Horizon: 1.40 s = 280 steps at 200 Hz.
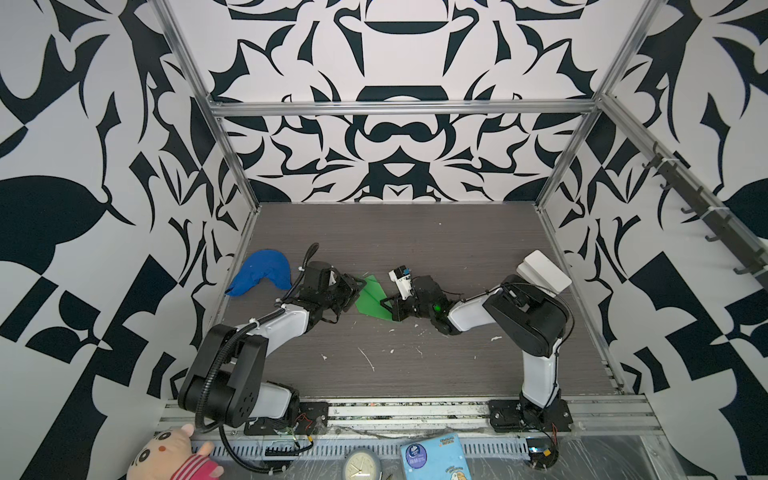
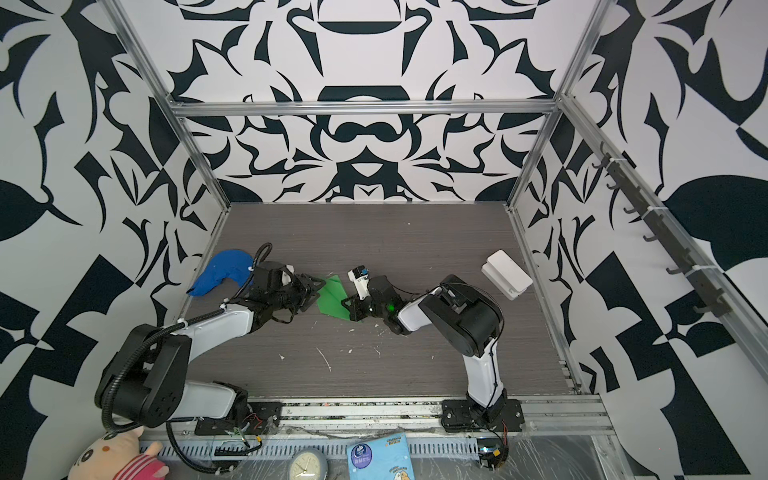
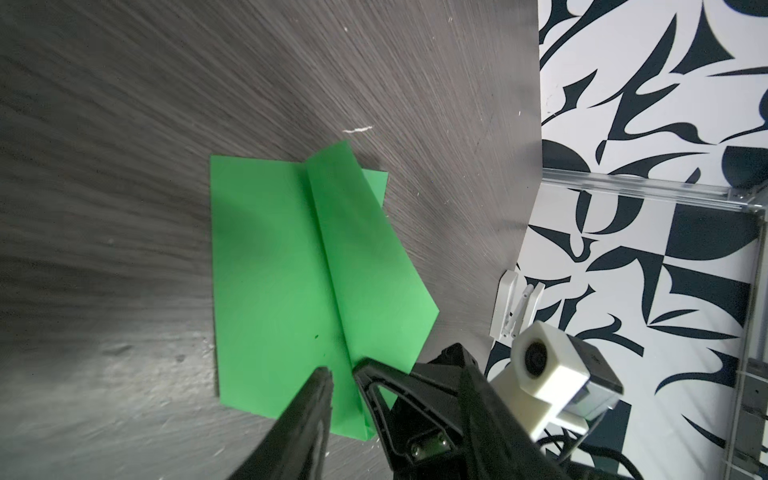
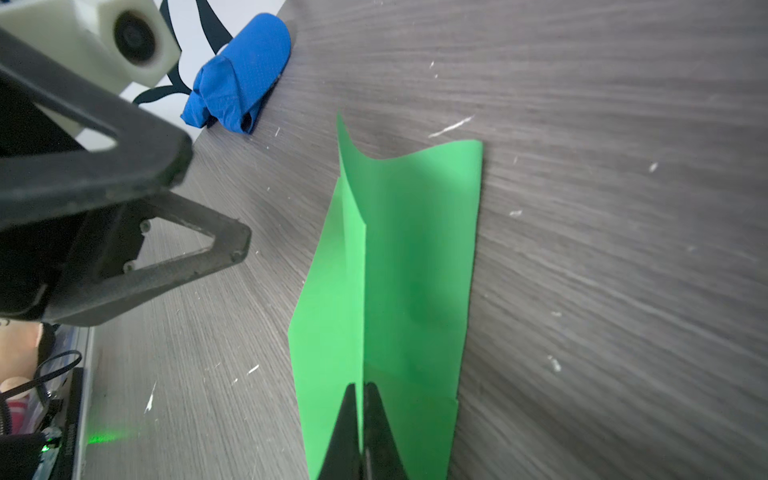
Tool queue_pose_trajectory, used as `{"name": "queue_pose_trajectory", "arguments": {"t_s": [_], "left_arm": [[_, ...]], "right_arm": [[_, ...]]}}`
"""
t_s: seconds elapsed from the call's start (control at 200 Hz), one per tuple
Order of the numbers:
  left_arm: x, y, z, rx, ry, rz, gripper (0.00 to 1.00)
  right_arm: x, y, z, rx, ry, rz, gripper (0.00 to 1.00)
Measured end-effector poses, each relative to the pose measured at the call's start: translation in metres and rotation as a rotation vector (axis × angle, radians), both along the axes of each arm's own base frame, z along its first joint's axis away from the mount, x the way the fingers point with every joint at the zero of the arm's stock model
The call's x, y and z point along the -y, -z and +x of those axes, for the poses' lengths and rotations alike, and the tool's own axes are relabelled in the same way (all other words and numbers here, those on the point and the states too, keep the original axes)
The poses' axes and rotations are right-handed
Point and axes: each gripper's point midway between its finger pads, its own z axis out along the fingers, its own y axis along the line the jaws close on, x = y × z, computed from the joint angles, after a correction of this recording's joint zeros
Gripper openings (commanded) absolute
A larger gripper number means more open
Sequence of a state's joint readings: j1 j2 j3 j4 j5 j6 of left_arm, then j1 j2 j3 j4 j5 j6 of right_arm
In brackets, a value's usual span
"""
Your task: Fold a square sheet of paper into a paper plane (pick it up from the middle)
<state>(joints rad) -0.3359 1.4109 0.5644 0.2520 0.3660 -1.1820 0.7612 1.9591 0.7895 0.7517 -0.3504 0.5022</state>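
Note:
The bright green sheet of paper (image 1: 368, 303) (image 2: 330, 303) lies mid-table, folded into a rough paper plane with a raised centre ridge and two wings (image 3: 270, 270) (image 4: 419, 249). My right gripper (image 4: 362, 388) (image 1: 382, 301) (image 2: 343, 300) is shut on that ridge near one end. In the left wrist view its tip (image 3: 356, 366) pinches the crease. My left gripper (image 3: 390, 358) (image 1: 360, 289) (image 2: 320, 289) is open and holds nothing. It hovers at the paper's left edge. In the right wrist view the left gripper (image 4: 218, 199) stays clear of the paper.
A blue cloth cap (image 1: 259, 272) (image 2: 224, 270) (image 4: 241, 79) lies by the left wall. A white box (image 1: 544, 270) (image 2: 507, 274) (image 3: 513, 303) stands against the right wall. Small white scraps (image 1: 368, 359) dot the table. A plush toy (image 1: 174, 455), clock and blue booklet sit beyond the front rail.

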Motion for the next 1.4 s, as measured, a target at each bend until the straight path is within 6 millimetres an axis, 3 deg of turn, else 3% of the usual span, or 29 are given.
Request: {"name": "queue_pose_trajectory", "arguments": {"t_s": [0.61,1.085,1.4], "left_arm": [[0.020,0.016,0.000,-0.016,0.054,-0.014,0.45],[0.041,0.019,0.019,-0.018,0.113,-0.047,0.29],[0.050,0.035,0.021,-0.044,0.142,-0.066,0.18]], "right_arm": [[0.009,0.010,0.012,-0.172,0.100,0.088,0.00],[0.013,0.012,0.016,-0.271,0.140,0.141,0.00],[0.014,0.010,0.018,-0.312,0.145,0.172,0.00]]}}
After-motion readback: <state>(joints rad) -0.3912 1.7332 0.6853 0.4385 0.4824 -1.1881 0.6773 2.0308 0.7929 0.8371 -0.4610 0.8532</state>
